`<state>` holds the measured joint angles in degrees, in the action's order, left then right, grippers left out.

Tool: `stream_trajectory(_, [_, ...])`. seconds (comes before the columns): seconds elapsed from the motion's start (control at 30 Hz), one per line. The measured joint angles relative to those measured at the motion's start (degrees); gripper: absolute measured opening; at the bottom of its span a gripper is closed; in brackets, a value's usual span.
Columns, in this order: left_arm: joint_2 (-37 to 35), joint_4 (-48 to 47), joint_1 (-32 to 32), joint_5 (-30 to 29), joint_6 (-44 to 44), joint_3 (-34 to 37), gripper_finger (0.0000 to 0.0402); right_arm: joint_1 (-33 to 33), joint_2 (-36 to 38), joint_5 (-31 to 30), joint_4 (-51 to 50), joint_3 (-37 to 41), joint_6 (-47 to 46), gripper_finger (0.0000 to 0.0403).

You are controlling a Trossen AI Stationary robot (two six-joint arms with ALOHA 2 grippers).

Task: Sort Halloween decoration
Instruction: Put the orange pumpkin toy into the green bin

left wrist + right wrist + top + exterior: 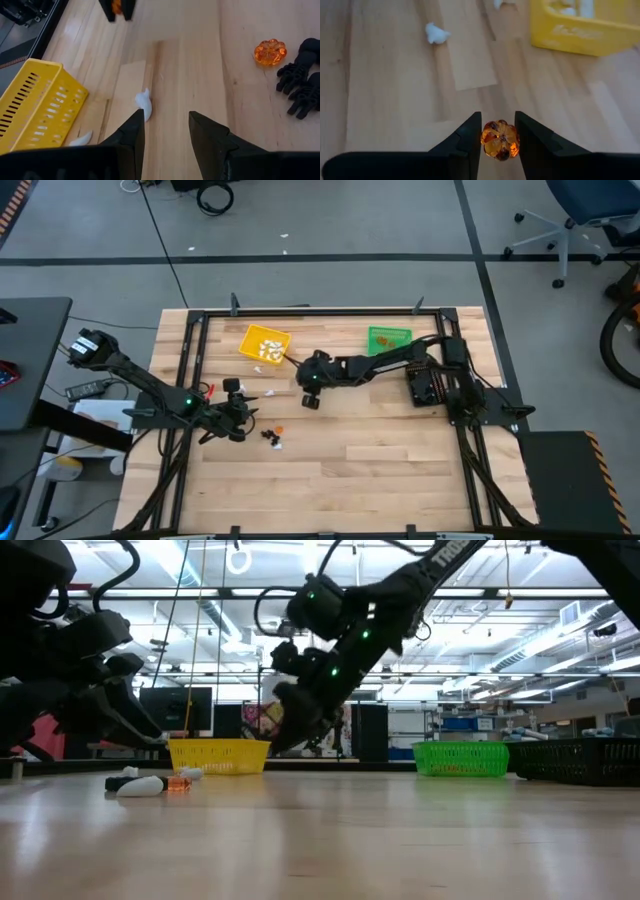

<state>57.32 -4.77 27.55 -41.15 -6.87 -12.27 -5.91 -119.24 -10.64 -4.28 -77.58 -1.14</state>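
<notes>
A: Where does the right claw [498,134] stand, and what is in it?

B: Raised over the middle of the table [380,470], just beside the yellow bin [264,344]. Its fingers are clamped on an orange pumpkin trinket [500,139], which sits squarely between the two tips, one finger pressing each side.

A: And the left claw [166,131]?

B: Low over the left part of the table. Its fingers are spread apart and grip nothing. A white ghost trinket [144,104] lies on the wood just ahead of one fingertip, near the gap but not inside it.

A: Which other decorations are within reach of that claw?

B: A second orange pumpkin [270,52] lies off to one side, well clear of the fingers, with two black spider-like trinkets [303,75] close beside it. Another white piece [81,138] rests against the foot of the yellow bin.

A: What do the bins contain?

B: From above, the yellow bin holds several white pieces [268,350]. The green bin [388,338] at the far edge shows orange pieces inside. A black bin [424,386] sits under the right arm; its contents cannot be made out.
</notes>
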Motion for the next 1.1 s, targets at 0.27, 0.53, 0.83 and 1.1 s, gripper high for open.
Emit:
stream_trajectory(0.27, [0.0, 0.3, 0.0, 0.0, 0.0, 0.0, 0.0128, -2.86, 5.82, -0.12, -11.79, -0.09, -3.22, 0.0112])
stream_trajectory(0.53, [0.0, 0.32, 0.0, 0.0, 0.0, 0.0, 0.0128, -7.29, 11.09, -6.39, -30.41, -0.11, -11.77, 0.0112])
stream_trajectory(0.83, [0.0, 0.32, 0.0, -0.02, 0.08, 0.0, 0.0128, -13.88, 16.28, -10.64, -48.2, -0.17, -26.02, 0.0113])
stream_trajectory(1.1, [0.0, 0.33, 0.0, -0.01, 0.24, 0.0, 0.0128, -19.22, 18.38, -7.99, -56.27, -0.26, -30.42, 0.0113])
